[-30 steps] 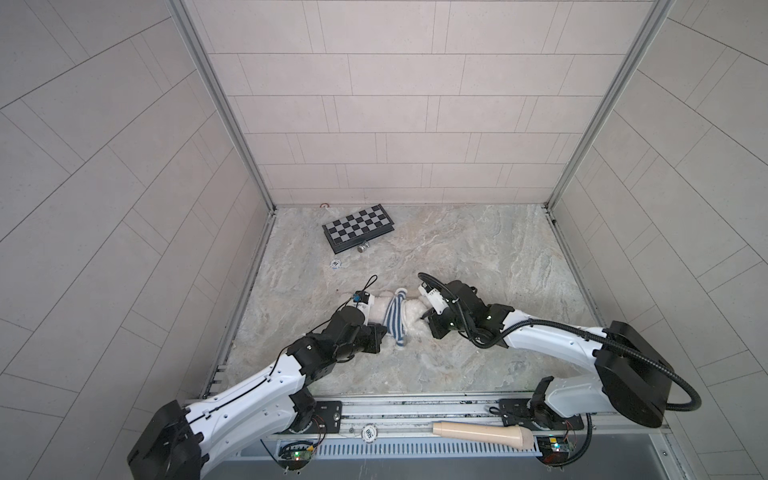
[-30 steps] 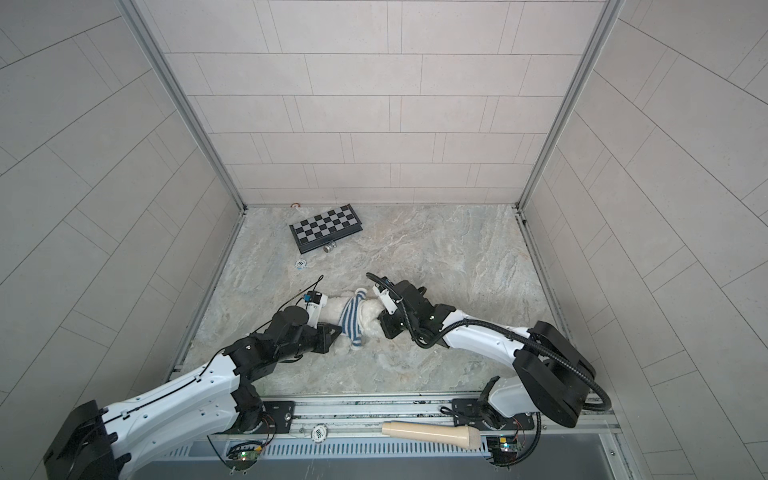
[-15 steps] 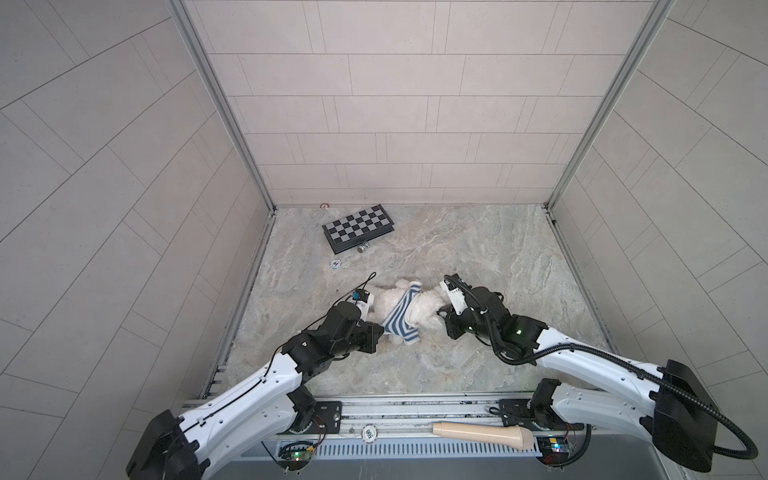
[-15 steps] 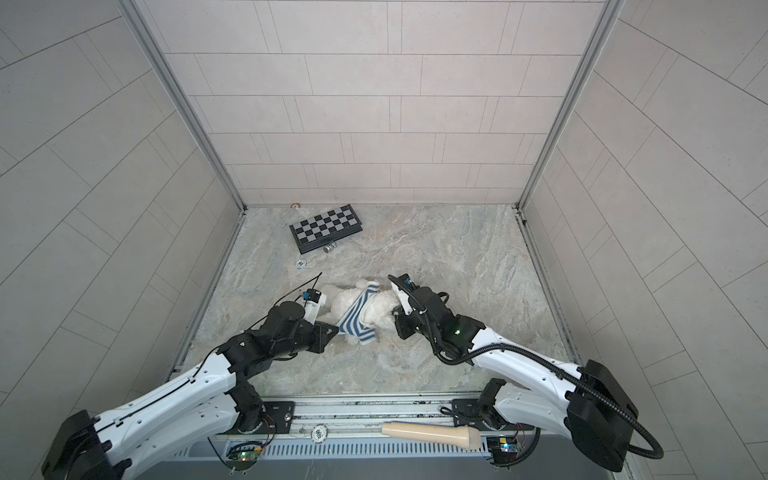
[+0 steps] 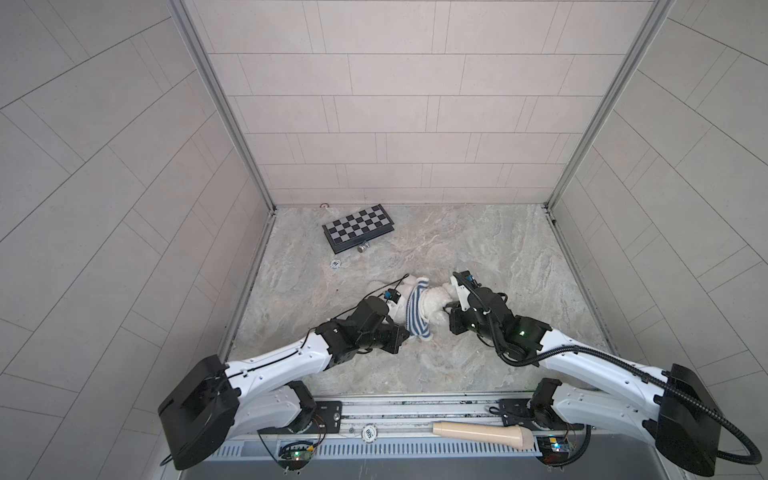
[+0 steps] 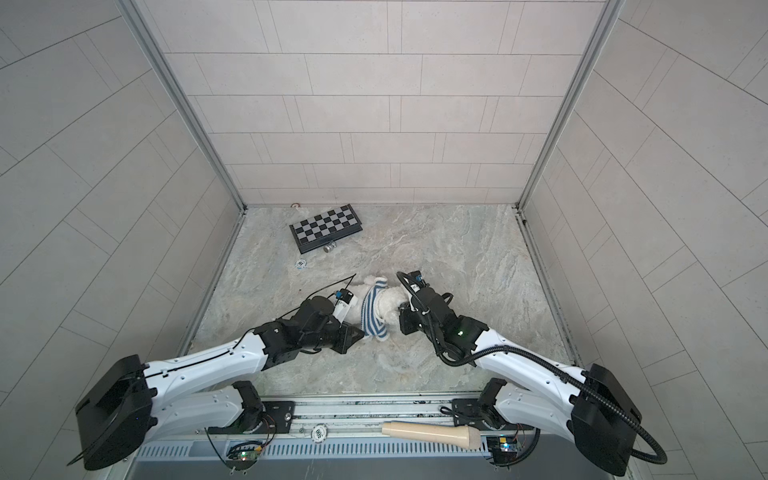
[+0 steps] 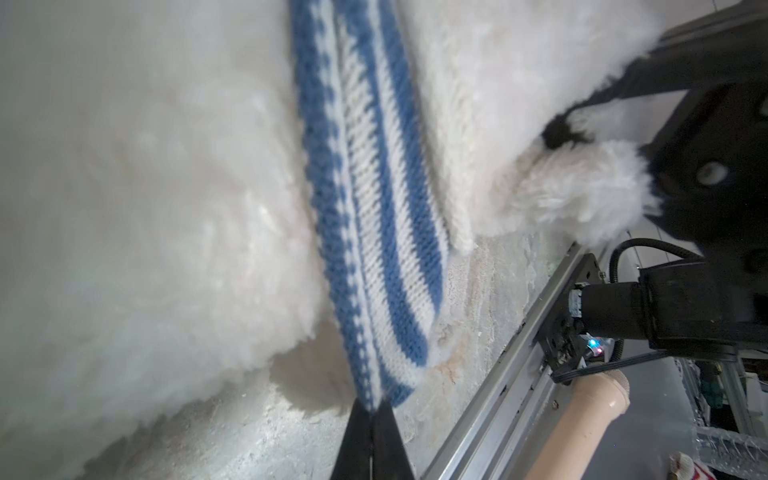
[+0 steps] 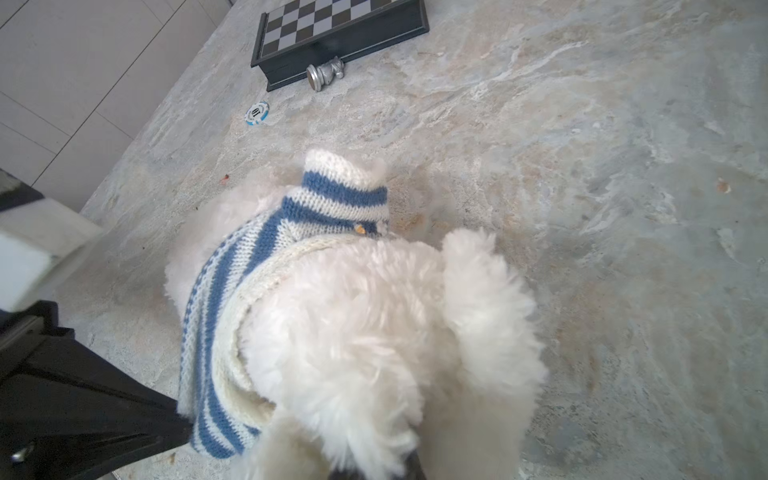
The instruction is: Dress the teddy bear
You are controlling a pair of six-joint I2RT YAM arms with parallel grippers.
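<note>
We locate the teddy bear (image 5: 434,303) lying near the centre of the tabletop (image 5: 498,249), between the two arms. A blue/white striped sweater (image 5: 415,309) sits around its torso.

- **L side:** the left tool (image 7: 371,409) has its jaws together, clamped on the sweater's lower hem, low over the tabletop.
- **R side:** the right tool (image 5: 446,308) is closed on the bear's fur at the head end. The exact contact pt is buried in fur in the right wrist view.
- **Surroundings:**
  - The chessboard (image 5: 359,226) lies near the back-left corner, well apart from the bear.
  - A silver chess piece (image 5: 363,248) lies on its side against the board's front edge.
  - A round chip (image 5: 336,263) lies flat between board and bear.
  - A beige handle (image 5: 482,434) rests on the front rail (image 5: 415,409), off the tabletop.
- **Obstruction:** in both top views each arm's wrist covers part of the bear.
</note>
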